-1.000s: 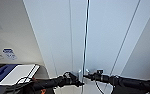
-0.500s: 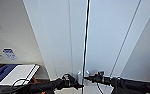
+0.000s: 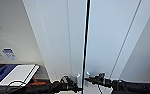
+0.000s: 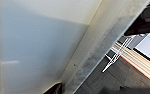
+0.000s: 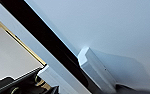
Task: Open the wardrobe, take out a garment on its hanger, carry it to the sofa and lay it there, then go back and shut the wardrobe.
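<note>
White panels of the wardrobe [image 3: 66,37] took up most of the head view, its two doors split by a thin dark seam running from the top of the frame down to the lower centre. Both arms reached in along the bottom edge. The left gripper [image 3: 74,83] sat just left of the seam, at the small white handle [image 3: 78,78] of the left door; the right gripper [image 3: 89,78] sat just right of it, at the other handle [image 3: 88,74]. Both pairs of fingers were apart; whether they touched the handles could not be told.

From the right wrist, the right door's handle [image 5: 96,68] showed as a white block standing off the door face, beside the dark gap [image 5: 41,40] between the doors. From the left wrist, a door face and its edge [image 4: 101,47] crossed the frame diagonally.

At the lower left of the head view lay a white board [image 3: 18,75] on dark and blue items.
</note>
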